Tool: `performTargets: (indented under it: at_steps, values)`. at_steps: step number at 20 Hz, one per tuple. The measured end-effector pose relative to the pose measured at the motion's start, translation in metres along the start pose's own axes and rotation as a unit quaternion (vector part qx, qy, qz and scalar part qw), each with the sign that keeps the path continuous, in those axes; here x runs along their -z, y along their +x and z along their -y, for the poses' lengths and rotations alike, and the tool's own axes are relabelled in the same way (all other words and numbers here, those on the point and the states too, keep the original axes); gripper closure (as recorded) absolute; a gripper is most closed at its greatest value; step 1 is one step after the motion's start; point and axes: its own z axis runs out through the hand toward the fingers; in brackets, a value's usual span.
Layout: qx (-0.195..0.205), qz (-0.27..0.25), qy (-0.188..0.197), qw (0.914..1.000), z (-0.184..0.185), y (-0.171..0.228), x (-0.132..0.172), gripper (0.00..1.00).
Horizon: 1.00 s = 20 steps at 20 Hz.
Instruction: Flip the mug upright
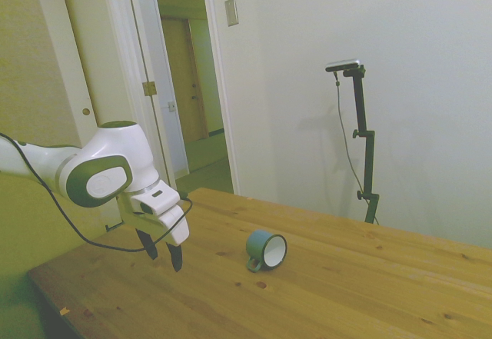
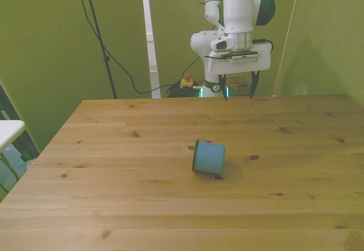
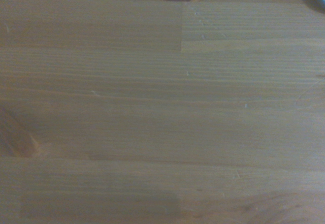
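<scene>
While the enamel mug (image 2: 209, 156) lies on its side near the middle of the bench (image 2: 114, 205), its long axis runs level with the boards, base toward the right in the front view and handle low against the wood. Farther back, the pincer (image 2: 239, 87) hangs spread and empty above the bench's far edge, well apart from the mug, fingertips pointing down. Only the side view shows the white interior and dark rim; the wrist view catches mostly bare planks, with a blue sliver at one corner.
</scene>
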Motion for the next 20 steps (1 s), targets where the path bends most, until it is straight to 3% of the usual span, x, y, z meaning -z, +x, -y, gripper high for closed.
performTargets:
  at_steps: [3,7,16,20]
  values:
    - [0.007,0.001,-0.013,0.9999,-0.002,-0.001,-0.002,0.0]
    - [-0.002,-0.013,-0.002,0.9999,0.001,0.016,0.007,0.0]
    - [-0.07,-0.066,0.015,0.9952,-0.012,0.129,0.052,0.0]
    - [-0.113,-0.074,0.012,0.9908,-0.035,0.173,0.056,0.0]
